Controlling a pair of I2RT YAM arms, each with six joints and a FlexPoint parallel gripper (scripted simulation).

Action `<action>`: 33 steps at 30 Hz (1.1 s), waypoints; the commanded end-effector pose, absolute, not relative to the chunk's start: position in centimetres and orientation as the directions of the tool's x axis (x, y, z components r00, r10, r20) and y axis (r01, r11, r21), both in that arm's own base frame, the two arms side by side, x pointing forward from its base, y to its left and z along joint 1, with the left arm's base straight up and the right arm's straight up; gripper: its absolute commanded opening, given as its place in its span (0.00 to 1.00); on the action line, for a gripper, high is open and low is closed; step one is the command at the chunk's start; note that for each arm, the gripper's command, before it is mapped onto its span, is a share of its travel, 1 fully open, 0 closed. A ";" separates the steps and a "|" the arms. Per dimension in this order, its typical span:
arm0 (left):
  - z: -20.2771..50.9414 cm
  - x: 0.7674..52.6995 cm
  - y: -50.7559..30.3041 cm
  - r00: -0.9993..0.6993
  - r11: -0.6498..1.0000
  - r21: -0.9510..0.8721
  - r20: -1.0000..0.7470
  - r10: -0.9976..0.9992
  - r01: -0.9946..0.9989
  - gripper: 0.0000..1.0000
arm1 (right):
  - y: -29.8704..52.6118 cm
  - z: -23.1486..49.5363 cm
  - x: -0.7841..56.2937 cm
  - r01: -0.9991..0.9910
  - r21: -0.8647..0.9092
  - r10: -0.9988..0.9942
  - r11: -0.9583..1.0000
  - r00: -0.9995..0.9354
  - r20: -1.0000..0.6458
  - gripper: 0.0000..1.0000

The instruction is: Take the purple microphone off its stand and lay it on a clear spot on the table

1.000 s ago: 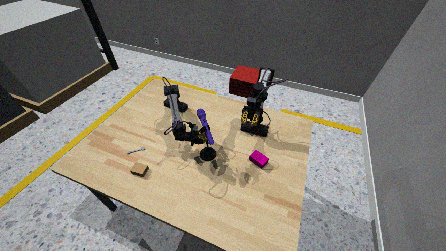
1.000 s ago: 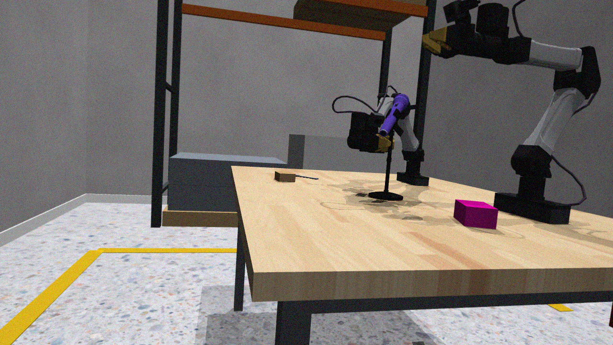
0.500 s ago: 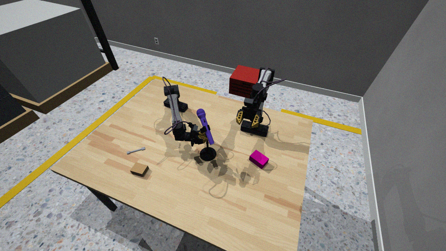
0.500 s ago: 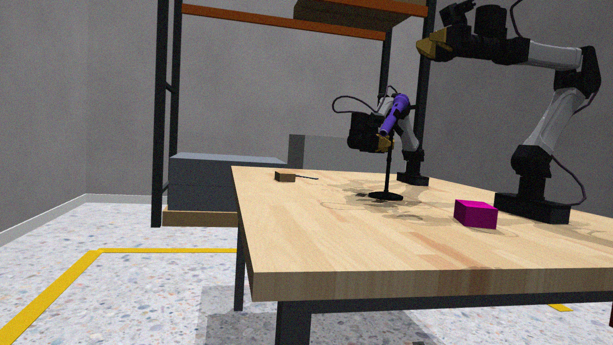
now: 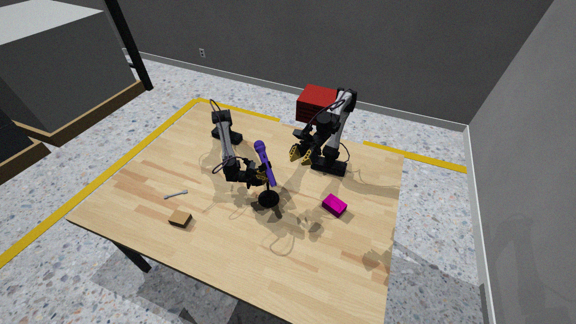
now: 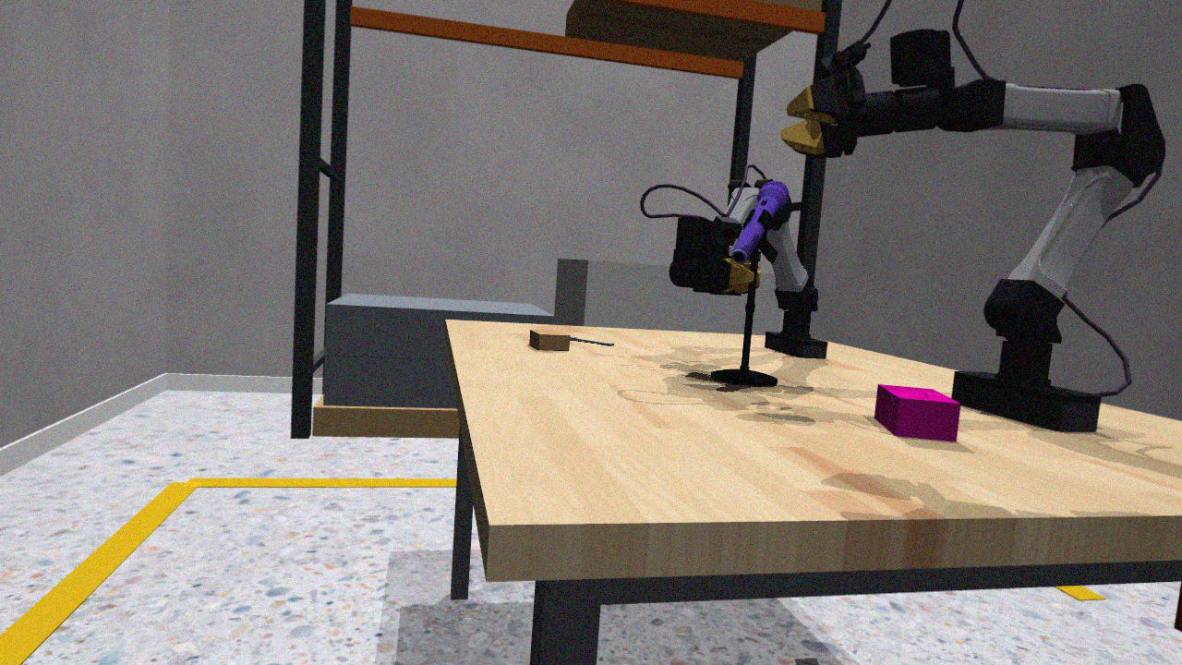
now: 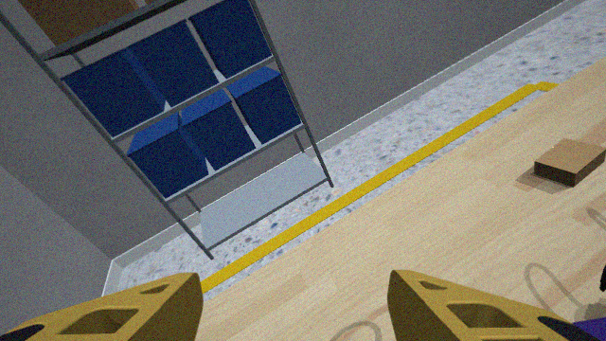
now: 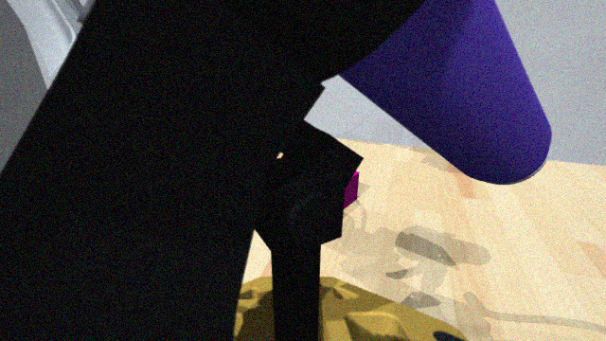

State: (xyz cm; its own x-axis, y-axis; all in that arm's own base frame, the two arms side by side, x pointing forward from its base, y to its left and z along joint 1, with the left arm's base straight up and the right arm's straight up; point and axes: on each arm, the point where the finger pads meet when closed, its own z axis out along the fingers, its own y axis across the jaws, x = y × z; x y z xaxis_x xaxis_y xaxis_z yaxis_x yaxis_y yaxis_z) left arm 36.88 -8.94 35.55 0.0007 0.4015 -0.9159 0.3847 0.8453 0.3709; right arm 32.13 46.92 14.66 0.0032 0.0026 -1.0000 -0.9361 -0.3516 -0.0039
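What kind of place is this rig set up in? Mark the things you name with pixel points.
Probably a warehouse or workshop bay: blue bins (image 7: 208, 137) on a metal rack, a tall rack with orange beams (image 6: 496, 31), and yellow floor tape (image 5: 40, 225) (image 6: 90, 570) (image 7: 369, 185) around the wooden worktable (image 5: 225, 258) (image 6: 661, 479) (image 7: 426, 227).

Grain speckling all four views; soft overlapping shadows spreading over the tabletop (image 5: 322, 277) (image 6: 645, 463) (image 7: 426, 227) (image 8: 535, 213); right wrist view: near-black mass swallowing detail toward nine o'clock.
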 end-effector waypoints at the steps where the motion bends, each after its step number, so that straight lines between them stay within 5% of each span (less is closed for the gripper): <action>1: 33.4 36.2 -11.9 0.050 0.705 0.478 -0.844 0.534 0.524 0.63 | 47.9 15.8 32.4 -0.940 -0.025 0.019 -0.339 0.020 -1.000 0.00; 18: 26.9 30.6 -20.0 0.397 0.182 0.642 -0.646 0.652 0.744 0.63 | 47.9 15.8 32.4 -0.940 -0.025 0.019 -0.339 0.020 -1.000 0.00; 27: 27.2 27.7 -23.0 0.614 -0.040 0.725 -0.550 0.565 0.687 0.63 | 47.9 15.8 32.4 -0.940 -0.025 0.019 -0.339 0.020 -1.000 0.00; 33: 27.2 28.3 -22.6 0.575 -0.003 0.713 -0.563 0.593 0.701 0.63 | 47.9 15.8 32.4 -0.940 -0.025 0.019 -0.339 0.020 -1.000 0.00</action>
